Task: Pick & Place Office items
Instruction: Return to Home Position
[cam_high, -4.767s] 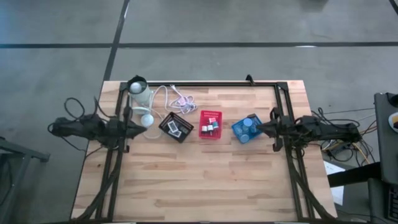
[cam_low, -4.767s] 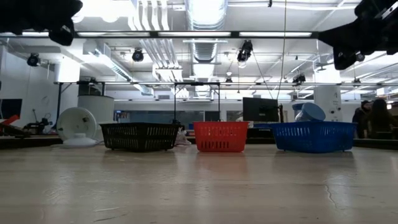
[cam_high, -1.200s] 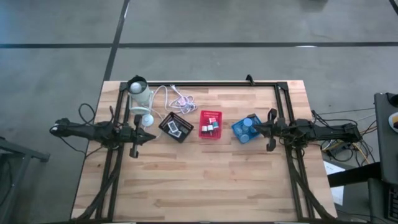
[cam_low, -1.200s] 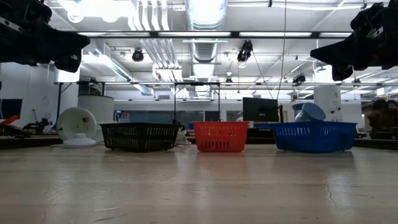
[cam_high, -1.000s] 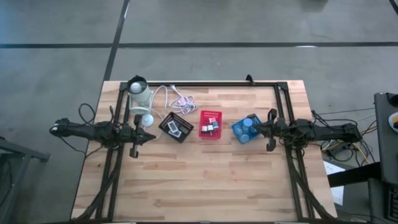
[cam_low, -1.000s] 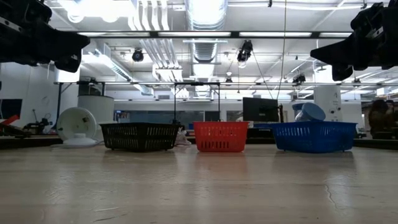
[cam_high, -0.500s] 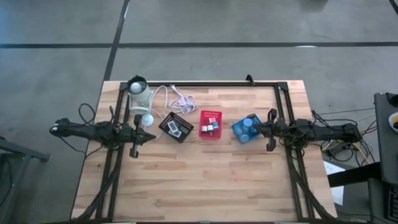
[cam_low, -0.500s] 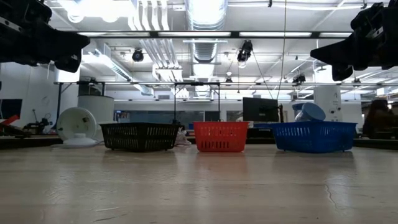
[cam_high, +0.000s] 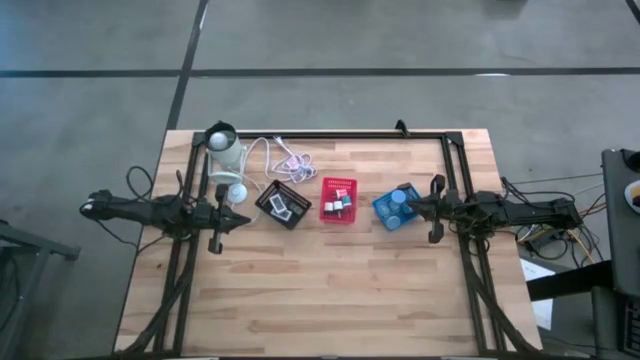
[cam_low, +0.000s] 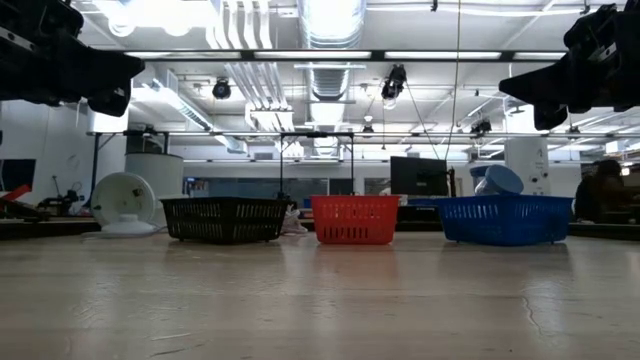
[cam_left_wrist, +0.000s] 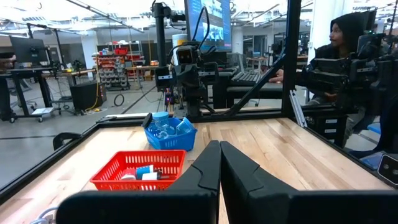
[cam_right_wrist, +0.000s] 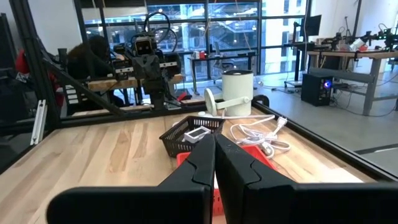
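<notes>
Left to right: my left gripper (cam_high: 240, 218) hovers above the table (cam_high: 330, 290) near the black bin (cam_high: 266, 193), its fingers (cam_left_wrist: 208, 168) pressed together on nothing. The office items (cam_high: 282, 205) lie sorted inside the black bin, the red bin (cam_high: 339, 181) and the blue bin (cam_high: 381, 213), three in a row. My right gripper (cam_high: 414, 207), likewise closed and empty, hangs just beside the blue bin.

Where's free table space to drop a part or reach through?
Free: the whole table half on the bins' side away from the back rail; also the strip between red bin, blue bin and back rail. Crowded: lamp, cable, black bin, left gripper; right gripper by blue bin.
</notes>
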